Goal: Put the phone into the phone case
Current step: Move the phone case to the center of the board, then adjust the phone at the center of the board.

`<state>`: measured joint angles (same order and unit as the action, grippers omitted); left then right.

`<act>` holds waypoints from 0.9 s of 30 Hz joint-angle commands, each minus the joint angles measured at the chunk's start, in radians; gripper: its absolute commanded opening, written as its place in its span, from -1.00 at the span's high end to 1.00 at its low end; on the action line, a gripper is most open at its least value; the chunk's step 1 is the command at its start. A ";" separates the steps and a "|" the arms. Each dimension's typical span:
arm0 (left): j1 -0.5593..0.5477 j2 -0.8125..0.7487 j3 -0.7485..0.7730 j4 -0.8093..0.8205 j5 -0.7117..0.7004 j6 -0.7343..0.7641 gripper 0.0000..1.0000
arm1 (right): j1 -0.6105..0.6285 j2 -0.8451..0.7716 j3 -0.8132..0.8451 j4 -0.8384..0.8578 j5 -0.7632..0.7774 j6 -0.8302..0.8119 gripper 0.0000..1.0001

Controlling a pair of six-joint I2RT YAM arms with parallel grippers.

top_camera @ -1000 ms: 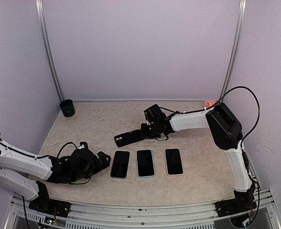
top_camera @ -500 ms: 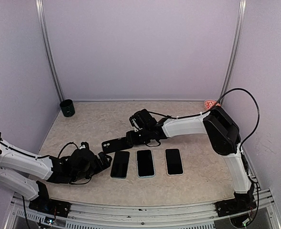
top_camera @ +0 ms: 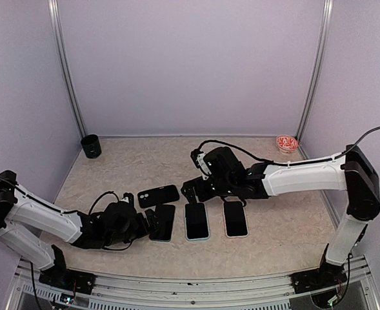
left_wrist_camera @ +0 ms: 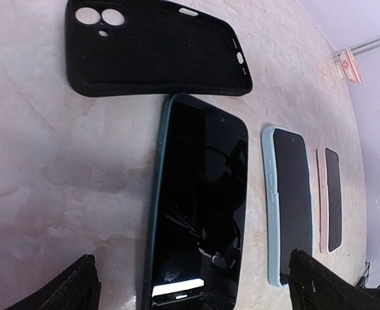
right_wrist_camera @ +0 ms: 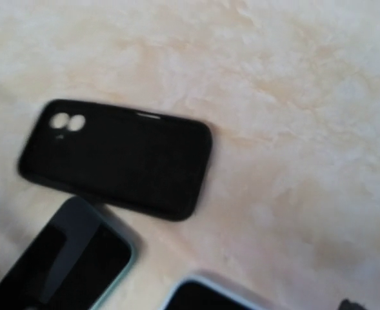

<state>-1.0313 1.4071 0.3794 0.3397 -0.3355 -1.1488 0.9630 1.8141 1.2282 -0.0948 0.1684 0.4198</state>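
The black phone case (top_camera: 159,195) lies flat and free on the table, inner side up, also seen as phone case (left_wrist_camera: 157,48) and phone case (right_wrist_camera: 115,158). Just in front of it lies a dark teal phone (top_camera: 162,222), screen up. My left gripper (top_camera: 151,225) is open, and its fingertips (left_wrist_camera: 80,287) straddle the near end of that phone (left_wrist_camera: 199,206) without touching it. My right gripper (top_camera: 188,190) is open to the right of the case, holding nothing. Only one dark fingertip (right_wrist_camera: 352,303) of it shows in the right wrist view.
A light blue phone (top_camera: 197,220) and a pink phone (top_camera: 235,218) lie in a row to the right of the dark one. A green cup (top_camera: 91,146) stands at the back left and a red patterned bowl (top_camera: 285,142) at the back right.
My right gripper carried the case leftward, set it down behind the dark phone, opened and drew back to the right. My left gripper slid right up to the dark phone.
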 commanded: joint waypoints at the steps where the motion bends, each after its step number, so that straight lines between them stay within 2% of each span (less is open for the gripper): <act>1: -0.019 0.039 0.042 0.035 0.064 0.055 -0.98 | 0.006 -0.195 -0.166 0.127 0.053 -0.048 -0.99; 5: -0.042 0.056 0.060 0.026 0.089 0.054 -0.98 | 0.009 -0.305 -0.270 0.154 -0.018 -0.046 -0.99; 9: -0.071 0.071 0.073 0.031 0.104 0.042 -0.98 | 0.033 -0.345 -0.333 0.142 -0.016 0.002 -0.99; 15: -0.094 0.096 0.096 0.050 0.117 0.053 -0.98 | 0.129 -0.296 -0.306 0.101 0.057 0.044 -0.99; 18: -0.095 0.074 0.087 0.015 0.071 0.038 -0.98 | 0.165 -0.254 -0.285 0.069 0.085 0.073 -0.98; 22: -0.095 -0.072 0.034 -0.058 -0.048 -0.004 -0.98 | 0.228 -0.164 -0.223 0.043 0.142 0.105 -0.99; 27: -0.095 -0.287 -0.003 -0.177 -0.191 -0.014 -0.98 | 0.303 -0.002 -0.067 -0.047 0.231 0.133 -0.99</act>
<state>-1.1210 1.2564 0.3996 0.2714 -0.3779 -1.1481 1.2160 1.7180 1.0546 -0.0650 0.3038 0.5133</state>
